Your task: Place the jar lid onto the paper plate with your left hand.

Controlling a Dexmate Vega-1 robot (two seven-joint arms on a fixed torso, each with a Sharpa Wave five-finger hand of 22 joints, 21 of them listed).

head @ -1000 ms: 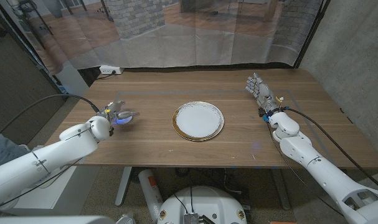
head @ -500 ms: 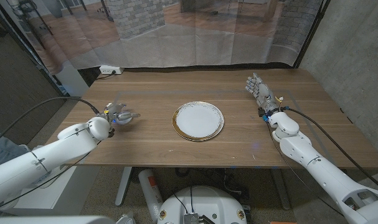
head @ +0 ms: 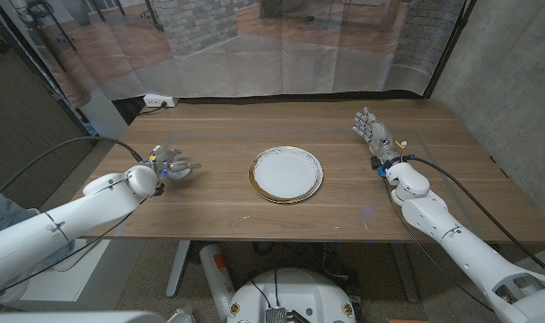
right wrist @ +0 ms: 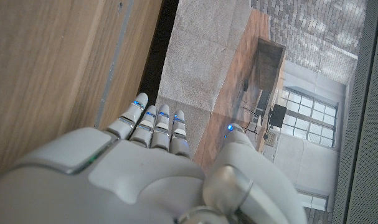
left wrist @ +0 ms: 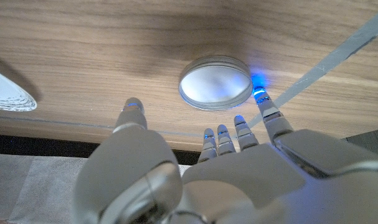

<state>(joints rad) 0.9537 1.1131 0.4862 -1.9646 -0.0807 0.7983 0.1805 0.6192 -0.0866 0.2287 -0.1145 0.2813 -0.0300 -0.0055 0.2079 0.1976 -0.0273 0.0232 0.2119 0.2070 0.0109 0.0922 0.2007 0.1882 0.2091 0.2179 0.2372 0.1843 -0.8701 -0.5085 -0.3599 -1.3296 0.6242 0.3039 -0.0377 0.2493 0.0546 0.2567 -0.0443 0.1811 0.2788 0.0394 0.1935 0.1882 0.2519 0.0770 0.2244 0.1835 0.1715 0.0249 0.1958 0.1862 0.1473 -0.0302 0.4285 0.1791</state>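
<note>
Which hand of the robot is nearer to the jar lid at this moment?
The left hand. It is right at the jar lid, its fingers spread around the lid on the table's left part. The right hand is open far across, beyond the paper plate.

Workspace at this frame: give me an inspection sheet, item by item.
Surface: wooden table, tape lines on it.
Job's things: jar lid lies on the table, not gripped; paper plate at table centre holds nothing.
Clutter: nothing seen.
Hands: left hand open over the lid; right hand open, holds nothing.
Cables: black cable along each arm; power strip at far edge.
Surroundings: backdrop cloth printed with a room scene, concrete wall.
</note>
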